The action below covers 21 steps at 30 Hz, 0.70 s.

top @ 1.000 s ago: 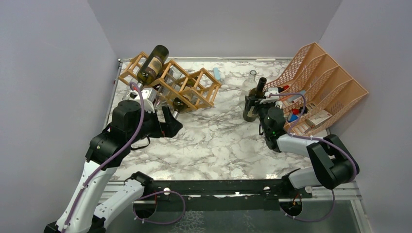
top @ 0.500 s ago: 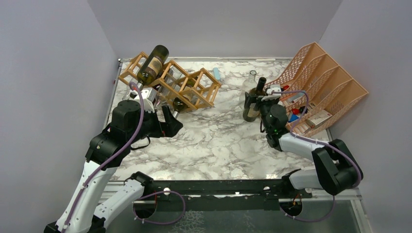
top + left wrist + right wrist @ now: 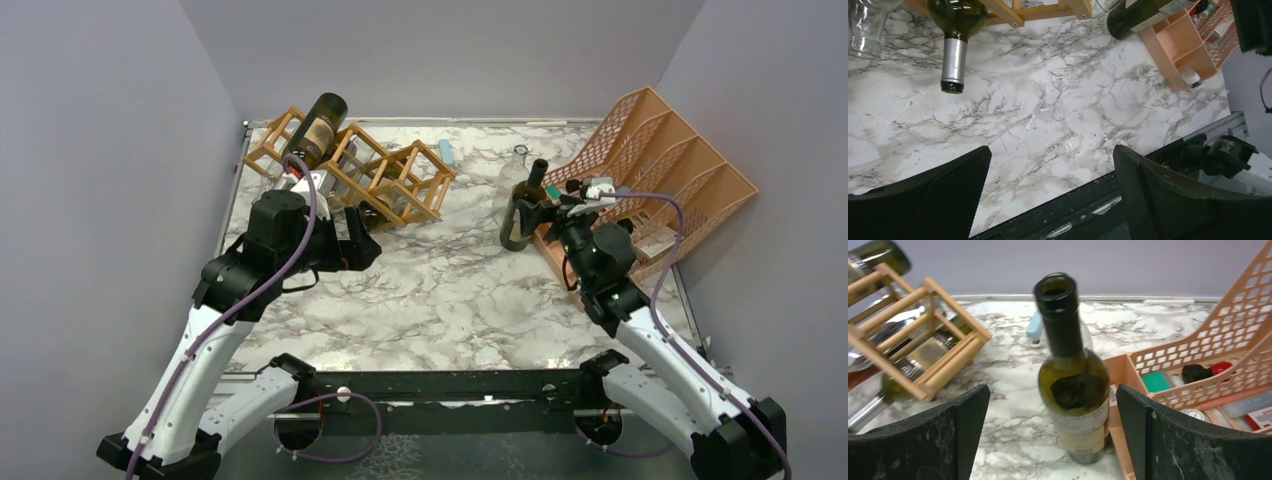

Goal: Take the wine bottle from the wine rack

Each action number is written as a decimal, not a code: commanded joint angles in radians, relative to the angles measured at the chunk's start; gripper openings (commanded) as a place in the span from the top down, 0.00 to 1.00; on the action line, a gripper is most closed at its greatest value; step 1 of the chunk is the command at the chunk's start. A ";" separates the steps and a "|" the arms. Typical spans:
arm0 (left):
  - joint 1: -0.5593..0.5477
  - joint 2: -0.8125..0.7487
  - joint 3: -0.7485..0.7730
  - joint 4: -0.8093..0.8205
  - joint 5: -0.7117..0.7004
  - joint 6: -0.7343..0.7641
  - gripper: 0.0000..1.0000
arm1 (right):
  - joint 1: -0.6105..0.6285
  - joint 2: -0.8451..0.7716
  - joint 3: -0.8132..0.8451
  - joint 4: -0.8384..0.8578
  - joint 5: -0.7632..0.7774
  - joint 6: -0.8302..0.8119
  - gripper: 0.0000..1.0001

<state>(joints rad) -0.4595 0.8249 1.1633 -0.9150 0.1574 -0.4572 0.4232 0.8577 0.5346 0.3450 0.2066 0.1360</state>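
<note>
Tabletop (image 3: 1058,115): white-grey marble pattern, smooth, glossy with soft glare.
Wine rack (image 3: 955,309): light bare wood, matt.
Standing wine bottle (image 3: 1075,390): dark green glass, shiny; paper label (image 3: 1083,427), dull.
Racked bottle (image 3: 957,15): dark glass, neck sleeved in brushed silver foil (image 3: 954,60).
File organizer (image 3: 690,165): peach plastic mesh, satin.
Right fingers (image 3: 918,440): black, finely grained, matt.

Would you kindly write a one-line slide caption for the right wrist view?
Open right tool facing an upright green wine bottle beside the peach organizer.
</note>
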 commanded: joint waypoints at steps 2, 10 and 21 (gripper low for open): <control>-0.002 0.109 0.102 0.031 -0.150 0.117 0.01 | -0.006 -0.130 -0.062 -0.158 -0.269 0.021 0.00; 0.028 0.287 0.257 0.055 -0.333 0.198 0.01 | -0.005 -0.023 -0.052 -0.077 -0.630 0.012 0.00; 0.106 0.450 0.234 0.252 0.021 0.116 0.01 | -0.004 0.091 -0.008 -0.075 -0.828 0.032 0.00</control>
<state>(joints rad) -0.3534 1.2385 1.4300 -0.7849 -0.0086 -0.2989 0.4213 0.9432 0.4892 0.2596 -0.5137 0.1528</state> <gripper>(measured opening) 0.988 0.995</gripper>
